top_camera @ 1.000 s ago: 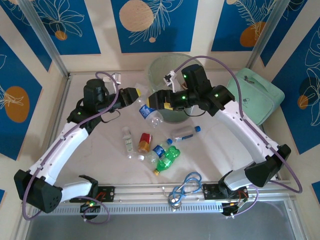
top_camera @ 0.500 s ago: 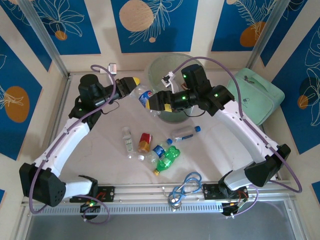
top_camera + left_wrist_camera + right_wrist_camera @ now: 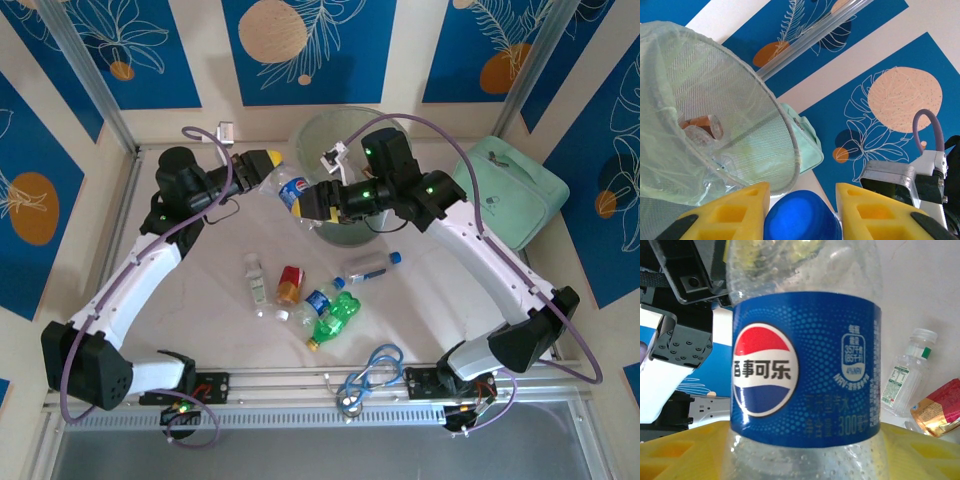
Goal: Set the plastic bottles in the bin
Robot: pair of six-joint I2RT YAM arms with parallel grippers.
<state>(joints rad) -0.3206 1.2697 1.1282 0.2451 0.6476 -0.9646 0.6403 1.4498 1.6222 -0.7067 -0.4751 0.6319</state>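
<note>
**Pepsi bottle held up between both arms, beside bin rim**

L arm: left pincer point(image 3: 265, 164) is clenched on the blue cap point(image 3: 800, 220) of a clear Pepsi bottle point(image 3: 293, 190). L wrist view shows the cap wedged between the two yellow fingers point(image 3: 725, 212). The bottle is lifted off the desk point(image 3: 200, 290), lying roughly level, just left of the bin point(image 3: 325, 128) and outside it.

R arm: right pincer point(image 3: 314, 199) is at the bottle's other end, w/ the arm reaching across the bin. In the R wrist view the blue label w/ red-white-blue roundel sits between the yellow fingers point(image 3: 680, 452). Cannot tell whether they press on it or only straddle it, so R grip is undetermined.

Bin: pale green, translucent, at back-centre of desk. L wrist view shows crushed bottles inside, incl. one orange-brown bottle point(image 3: 700, 122).

Loose on desk, mid area, in front of bin:
- clear bottle w/ white cap point(image 3: 256, 280), leftmost
- red/orange bottle point(image 3: 290, 285), just beside it
- blue-labelled bottle point(image 3: 318, 300), touching the green bottle point(image 3: 335, 318)
- clear bottle w/ blue cap point(image 3: 368, 266), lying on its side, nearest the bin

Other: coiled blue cable point(image 3: 372, 368) at near edge; mint-green case point(image 3: 510, 190) R of bin
</note>
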